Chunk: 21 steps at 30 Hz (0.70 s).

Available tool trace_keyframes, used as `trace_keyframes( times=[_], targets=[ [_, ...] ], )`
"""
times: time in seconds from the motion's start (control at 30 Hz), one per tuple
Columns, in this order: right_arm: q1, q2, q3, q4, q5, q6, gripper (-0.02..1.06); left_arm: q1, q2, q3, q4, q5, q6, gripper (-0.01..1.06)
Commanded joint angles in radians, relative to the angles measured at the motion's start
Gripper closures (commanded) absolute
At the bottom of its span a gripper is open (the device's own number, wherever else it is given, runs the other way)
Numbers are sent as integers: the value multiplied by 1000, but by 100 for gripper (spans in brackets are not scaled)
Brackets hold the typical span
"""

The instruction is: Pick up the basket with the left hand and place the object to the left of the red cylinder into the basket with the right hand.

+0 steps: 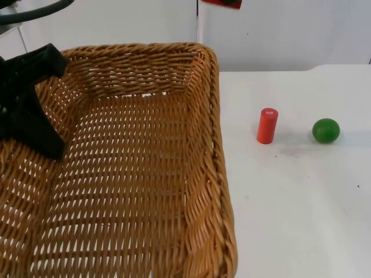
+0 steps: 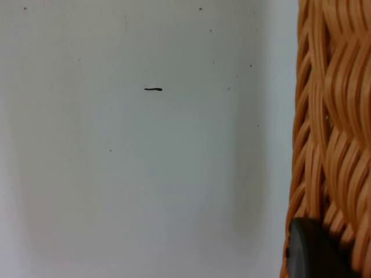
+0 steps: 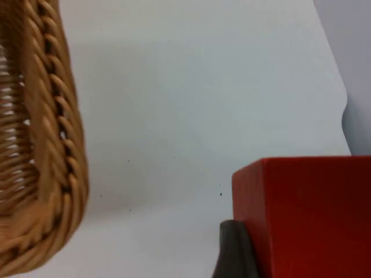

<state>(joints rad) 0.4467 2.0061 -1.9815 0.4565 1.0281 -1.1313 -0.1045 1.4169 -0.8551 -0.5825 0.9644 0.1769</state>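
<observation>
White table ends at a grey wall on the far side. Basket (image 1: 145, 174) is wicker, lifted off the table on the left and close under the top camera, nothing inside it. Left gripper (image 1: 39, 104) sits on the basket's left rim, jaws narrow and clamped over the wall; the left wrist view shows a fingertip (image 2: 313, 252) against the weave. Red cylinder (image 1: 267, 125) stands upright on the table, right of the basket and apart from it. Green ball (image 1: 326, 130) lies further right, near the cylinder, not touching. Right gripper (image 3: 272, 260) is up at the far side. The right wrist view shows its jaws holding a red block (image 3: 307, 208), with the basket's rim close by to the block's left. The block looks rigid, flat-faced and light, so flat sides are the place to grip; should not slip. The basket is stiff but light, and a one-sided rim hold may let it tilt. Judgement: the drop into the basket is not yet done.
</observation>
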Motion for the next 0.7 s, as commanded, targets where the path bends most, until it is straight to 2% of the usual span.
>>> trace_keyframes(
  times=[0.0,0.27,0.37,0.67],
  targets=[
    [5,-41,-3,10,25,26,105,1,-10,-7,-16,6,-1,105],
    [5,-78,-3,-4,107,33,105,1,-10,-7,-3,7,-1,105],
    [5,-80,-3,-31,116,72,105,1,-10,-7,-1,7,-1,105],
    [5,-80,-3,-36,136,95,105,1,-10,-7,-1,6,0,105]
  ],
)
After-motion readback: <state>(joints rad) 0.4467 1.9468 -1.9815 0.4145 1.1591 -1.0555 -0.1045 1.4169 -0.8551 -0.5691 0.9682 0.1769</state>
